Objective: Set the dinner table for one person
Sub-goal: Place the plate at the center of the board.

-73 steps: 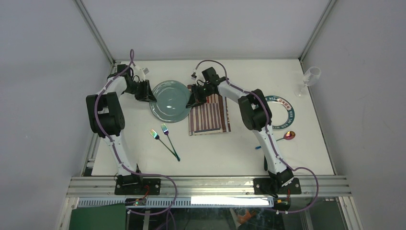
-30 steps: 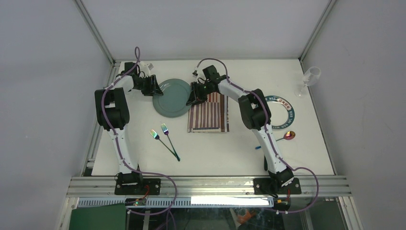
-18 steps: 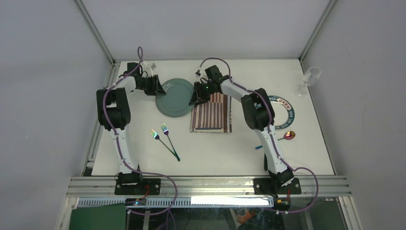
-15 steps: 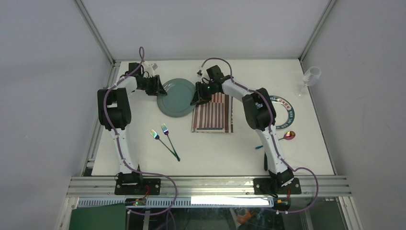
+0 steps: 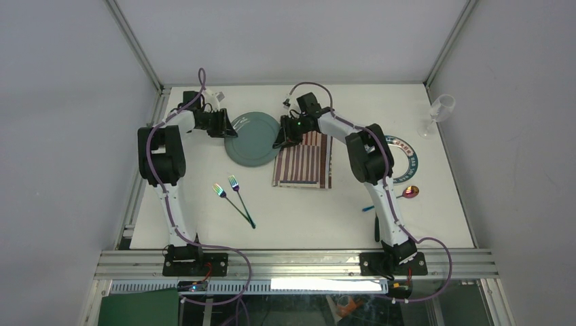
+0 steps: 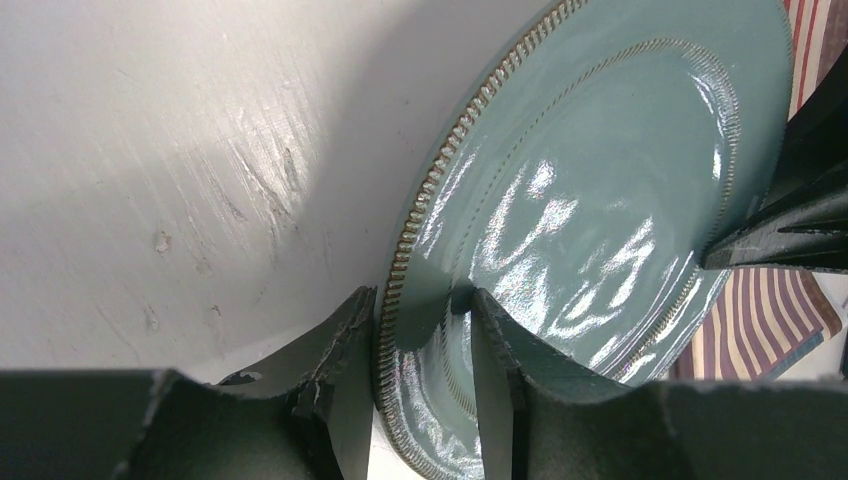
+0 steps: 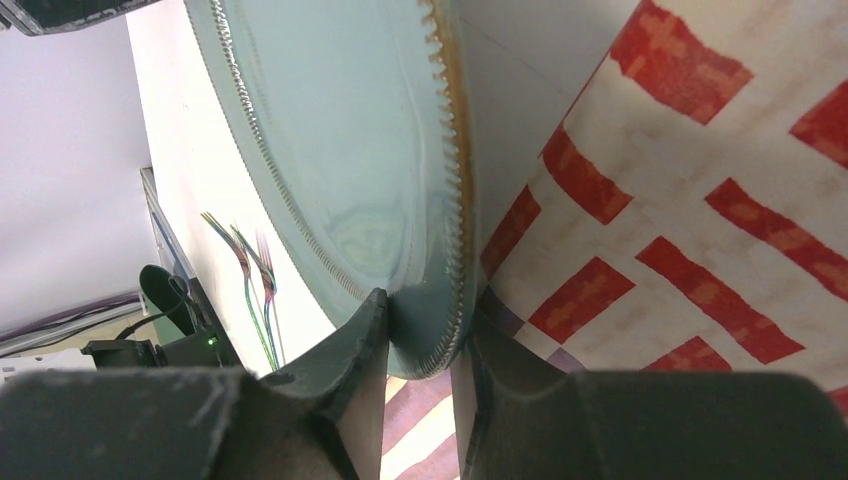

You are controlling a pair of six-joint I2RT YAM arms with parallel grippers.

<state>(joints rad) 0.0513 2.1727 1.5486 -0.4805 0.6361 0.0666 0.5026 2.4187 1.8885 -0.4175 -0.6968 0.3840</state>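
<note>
A round teal plate (image 5: 252, 139) with a beaded rim is held over the white dinner table (image 5: 306, 217), its right edge above the striped placemat (image 5: 303, 164). My left gripper (image 5: 224, 125) is shut on the plate's left rim (image 6: 420, 330). My right gripper (image 5: 280, 140) is shut on the plate's right rim (image 7: 430, 330), over the placemat (image 7: 680, 200). Two iridescent forks (image 5: 234, 197) lie on the table in front of the plate and also show in the right wrist view (image 7: 250, 280).
A white plate with a patterned rim lies right of the placemat, with an iridescent spoon (image 5: 409, 192) in front of it. A clear glass (image 5: 440, 112) stands at the far right edge. Aluminium rails (image 5: 299, 261) frame the table.
Both arms have carried the plate to the right, so its right edge now overlaps the placemat. The placemat has also shifted a little to the right.
</note>
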